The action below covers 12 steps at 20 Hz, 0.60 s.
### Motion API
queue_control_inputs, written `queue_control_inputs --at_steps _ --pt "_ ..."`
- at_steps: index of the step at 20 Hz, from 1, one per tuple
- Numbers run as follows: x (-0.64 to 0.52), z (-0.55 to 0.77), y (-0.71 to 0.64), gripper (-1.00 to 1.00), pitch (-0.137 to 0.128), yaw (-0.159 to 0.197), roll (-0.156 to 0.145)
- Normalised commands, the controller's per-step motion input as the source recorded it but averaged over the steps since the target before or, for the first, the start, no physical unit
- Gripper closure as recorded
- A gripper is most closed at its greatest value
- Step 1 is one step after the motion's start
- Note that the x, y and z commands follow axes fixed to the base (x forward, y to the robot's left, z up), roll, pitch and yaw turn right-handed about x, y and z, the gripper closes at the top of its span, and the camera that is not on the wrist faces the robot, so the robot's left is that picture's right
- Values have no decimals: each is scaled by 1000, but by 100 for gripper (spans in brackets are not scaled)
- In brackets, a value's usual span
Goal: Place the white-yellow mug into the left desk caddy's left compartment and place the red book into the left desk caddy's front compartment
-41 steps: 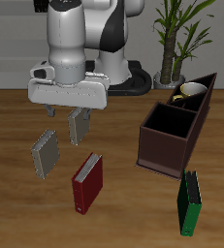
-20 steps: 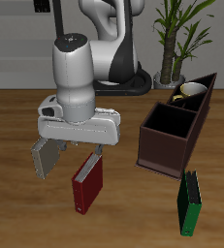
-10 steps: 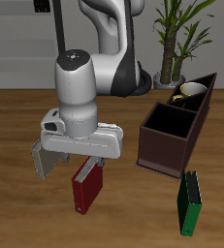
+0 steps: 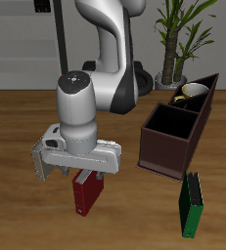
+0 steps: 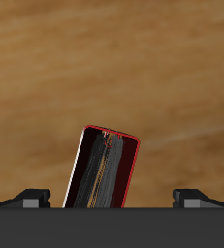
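The red book (image 4: 84,196) stands upright on the table, its far end covered by my hand. My gripper (image 4: 86,176) hangs directly over it and stands open. In the wrist view the red book (image 5: 104,170) lies between my two fingertips (image 5: 28,199), with a gap on each side and no contact. The white-yellow mug (image 4: 191,93) sits inside a small section at the far end of the left desk caddy (image 4: 164,156). The caddy's big square section (image 4: 167,127) holds nothing.
A green book (image 4: 190,203) lies near the table's front edge, just in front of the caddy. A grey book (image 4: 41,161) shows partly beside my hand. A potted plant (image 4: 181,34) stands behind the caddy.
My arm has swung forward and down from over the grey books to just above the red book. The book, mug and caddy have not moved.
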Motion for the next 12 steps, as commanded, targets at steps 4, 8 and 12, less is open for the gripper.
queue_control_inputs --at_steps 4,8,12 --pt "50 -297 67 -100 25 -10 19" --pt "-10 -254 -45 100 23 -7 -9" --pt "-71 -52 -164 100 5 -15 -29"
